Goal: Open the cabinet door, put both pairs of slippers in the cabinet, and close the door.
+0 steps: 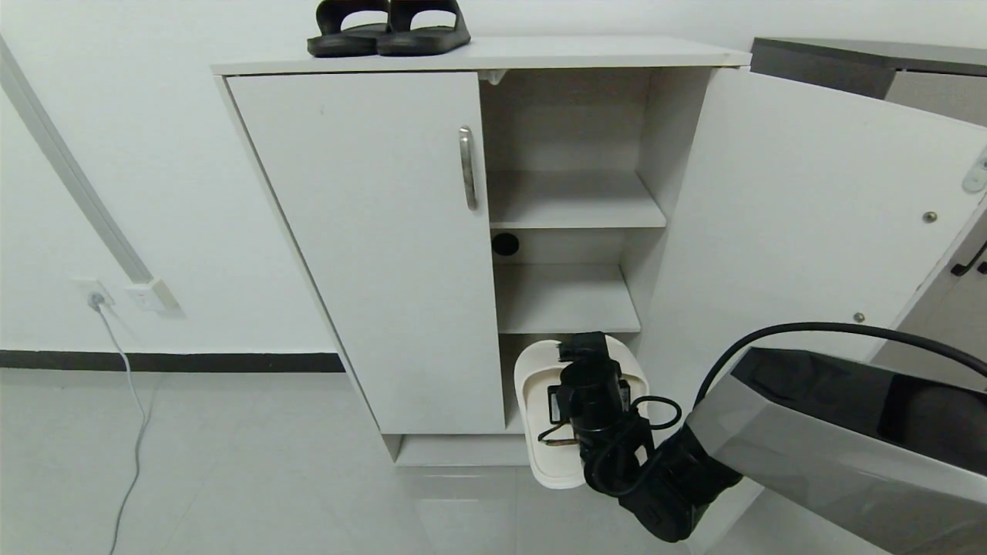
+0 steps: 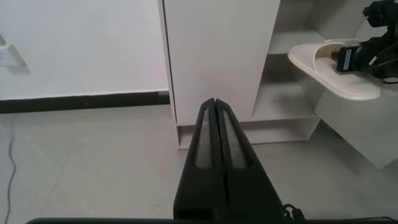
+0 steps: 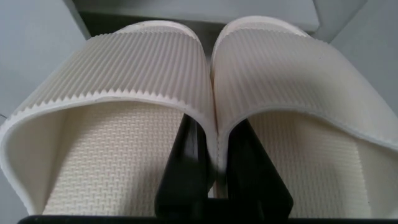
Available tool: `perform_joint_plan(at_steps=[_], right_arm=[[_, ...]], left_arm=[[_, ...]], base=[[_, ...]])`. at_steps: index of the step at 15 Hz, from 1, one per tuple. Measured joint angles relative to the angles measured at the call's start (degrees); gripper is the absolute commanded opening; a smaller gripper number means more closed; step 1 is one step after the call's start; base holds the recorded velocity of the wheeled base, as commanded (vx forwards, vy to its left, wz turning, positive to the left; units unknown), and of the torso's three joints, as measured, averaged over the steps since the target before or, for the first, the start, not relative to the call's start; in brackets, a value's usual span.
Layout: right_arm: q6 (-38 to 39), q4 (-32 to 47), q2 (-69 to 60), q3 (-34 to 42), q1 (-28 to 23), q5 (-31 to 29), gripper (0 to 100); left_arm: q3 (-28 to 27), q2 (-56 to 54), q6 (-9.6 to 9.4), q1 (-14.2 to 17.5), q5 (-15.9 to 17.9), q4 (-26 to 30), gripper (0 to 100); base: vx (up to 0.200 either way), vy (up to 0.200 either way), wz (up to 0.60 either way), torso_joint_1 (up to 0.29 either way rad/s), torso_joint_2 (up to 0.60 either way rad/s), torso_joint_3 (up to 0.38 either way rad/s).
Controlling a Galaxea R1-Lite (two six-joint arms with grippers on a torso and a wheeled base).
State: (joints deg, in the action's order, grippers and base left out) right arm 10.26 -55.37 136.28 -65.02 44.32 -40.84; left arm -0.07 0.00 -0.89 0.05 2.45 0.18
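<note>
A white cabinet [image 1: 362, 254] stands against the wall, its left door shut and its right door [image 1: 802, 223] swung open. My right gripper [image 1: 580, 356] is shut on a pair of cream slippers [image 1: 540, 416], pinching the inner edges of both [image 3: 214, 124] together. It holds them at the mouth of the cabinet's lowest compartment, toes inward. They also show from the side as cream slippers [image 2: 333, 65]. A pair of black slippers [image 1: 389, 29] lies on the cabinet top. My left gripper [image 2: 214, 106] is shut on nothing, low over the floor before the closed door.
Two bare shelves [image 1: 570, 200] sit above the bottom compartment. A metal handle [image 1: 467, 168] runs down the closed door. A cable [image 1: 127, 401] hangs from a wall socket at the left. A grey cabinet [image 1: 871, 65] stands behind the open door. Light floor tiles spread in front.
</note>
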Motion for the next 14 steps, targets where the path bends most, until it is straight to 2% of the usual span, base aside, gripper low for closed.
perform_joint_plan(at_steps=[4,7,8,14], right_arm=[[-1.76,-3.5,-0.04,0.33,0.16,-0.95,0],[-11.92,-21.15,0.3,3.28,0.32,-1.34,0],[-14.8,-24.33,0.62,4.36,0.35,-1.48,0],[-15.32,-24.77,-0.26,9.22,0.13,-1.55,0]], left_arm=[[-0.02,0.0,0.0,0.02,-0.05,0.0,0],[-0.02,0.0,0.07,-0.02,-0.05,0.0,0],[-0.02,-0.02,0.1,0.0,-0.07,0.0,0],[0.0,0.0,0.27,0.02,-0.11,0.0,0]], base=[[0.0,0.0,0.0,0.005,0.0,-0.197],[0.0,0.0,0.0,0.005,0.0,-0.075],[0.0,0.0,0.0,0.0,0.0,0.0],[0.0,0.0,0.0,0.0,0.0,0.0]])
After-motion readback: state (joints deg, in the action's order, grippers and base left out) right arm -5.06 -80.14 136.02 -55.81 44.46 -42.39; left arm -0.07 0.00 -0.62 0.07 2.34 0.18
